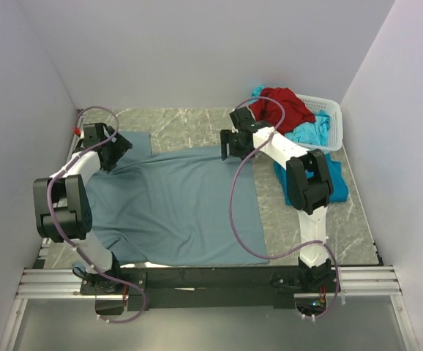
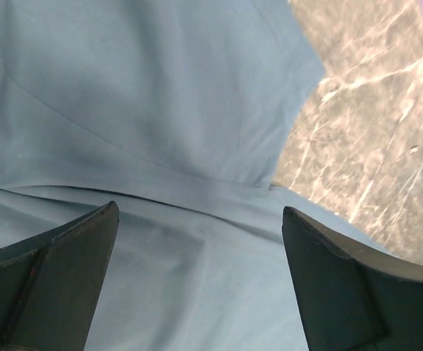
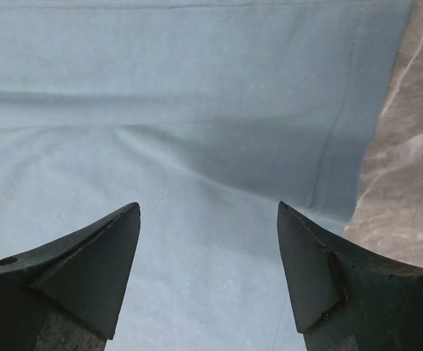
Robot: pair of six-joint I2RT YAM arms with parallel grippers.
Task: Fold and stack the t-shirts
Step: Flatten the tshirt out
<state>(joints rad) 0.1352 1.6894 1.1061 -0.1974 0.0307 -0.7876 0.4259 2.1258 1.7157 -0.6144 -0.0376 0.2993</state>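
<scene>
Your 2 arms both reach forward, wrists tipped down. Your left gripper (image 2: 199,219) has its jaws spread wide; your right gripper (image 3: 208,216) stands parted too, gripping nothing.

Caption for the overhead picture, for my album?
Left end effector and right end effector open above a grey-blue t-shirt spread on the table.

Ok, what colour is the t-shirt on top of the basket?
That t-shirt is red; the top external view shows it best.

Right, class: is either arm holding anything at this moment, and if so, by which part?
Nothing is held. The left gripper and the right gripper both hang open above the grey-blue t-shirt, gripping no cloth.
</scene>
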